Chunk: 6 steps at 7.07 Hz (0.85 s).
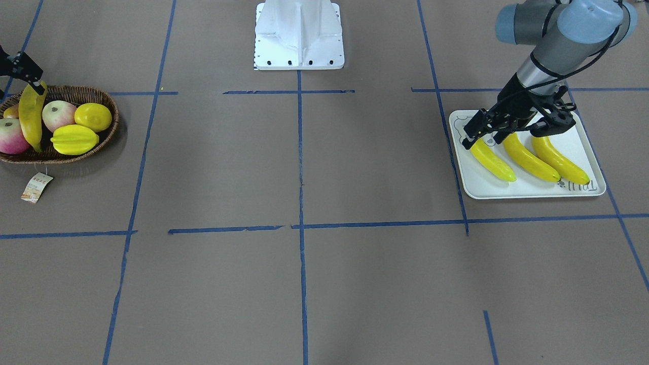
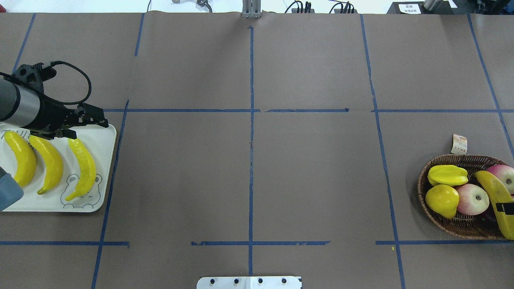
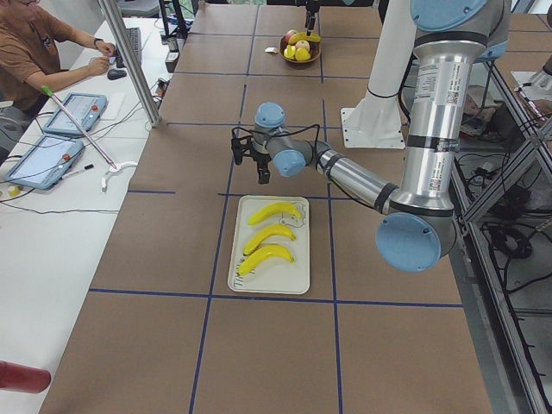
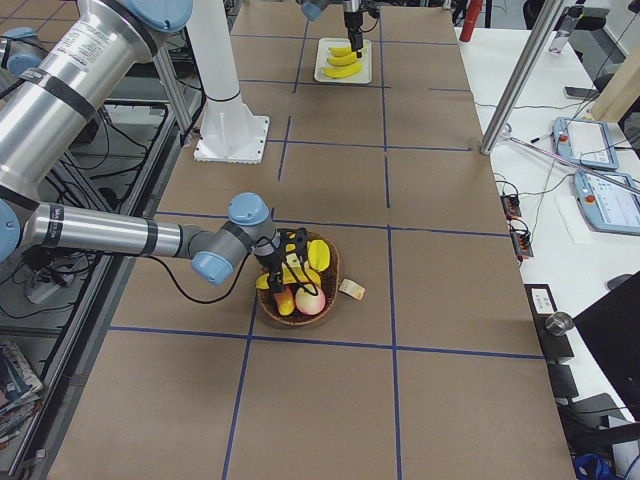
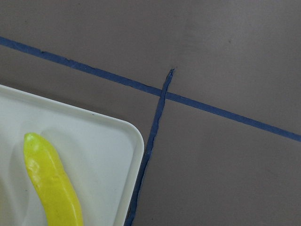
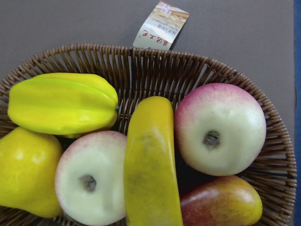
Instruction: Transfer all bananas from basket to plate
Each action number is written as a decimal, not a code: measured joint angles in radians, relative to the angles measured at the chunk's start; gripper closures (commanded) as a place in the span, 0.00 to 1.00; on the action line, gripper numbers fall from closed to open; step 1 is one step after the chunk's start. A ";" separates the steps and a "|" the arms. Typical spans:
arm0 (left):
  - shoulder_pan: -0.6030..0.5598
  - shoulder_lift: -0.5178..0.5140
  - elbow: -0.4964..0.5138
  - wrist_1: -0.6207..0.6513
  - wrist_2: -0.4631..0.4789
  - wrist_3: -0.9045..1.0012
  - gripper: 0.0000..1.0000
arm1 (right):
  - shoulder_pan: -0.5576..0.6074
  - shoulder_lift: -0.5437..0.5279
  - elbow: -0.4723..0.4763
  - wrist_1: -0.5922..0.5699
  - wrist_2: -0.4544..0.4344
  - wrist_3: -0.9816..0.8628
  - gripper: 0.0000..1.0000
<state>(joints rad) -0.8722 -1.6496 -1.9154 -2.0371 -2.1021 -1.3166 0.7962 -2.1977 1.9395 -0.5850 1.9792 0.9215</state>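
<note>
Three glossy yellow bananas lie side by side on the pale rectangular plate, also seen from overhead on the plate. My left gripper hangs open and empty well above the plate's far edge, over the banana tips. A fourth, duller banana lies tilted across the fruit in the wicker basket. My right gripper hangs open above that banana's upper part; the overhead view shows a black pad over it. The right wrist view shows this banana in the basket.
The basket also holds a ridged starfruit, a pear, two pink-white apples and a reddish fruit. A paper tag lies beside the basket. The robot's white base stands at the table's middle.
</note>
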 measured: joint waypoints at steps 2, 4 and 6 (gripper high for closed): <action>0.001 -0.002 -0.001 0.000 -0.001 0.000 0.01 | -0.024 0.002 -0.014 -0.001 0.003 -0.001 0.02; 0.001 -0.001 0.000 0.000 -0.001 0.000 0.01 | -0.061 0.007 -0.019 -0.001 0.003 0.000 0.19; 0.001 -0.001 0.002 0.000 -0.001 0.000 0.01 | -0.075 0.009 -0.021 -0.001 0.003 0.000 0.64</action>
<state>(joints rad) -0.8713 -1.6508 -1.9137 -2.0371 -2.1031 -1.3162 0.7216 -2.1892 1.9184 -0.5860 1.9819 0.9219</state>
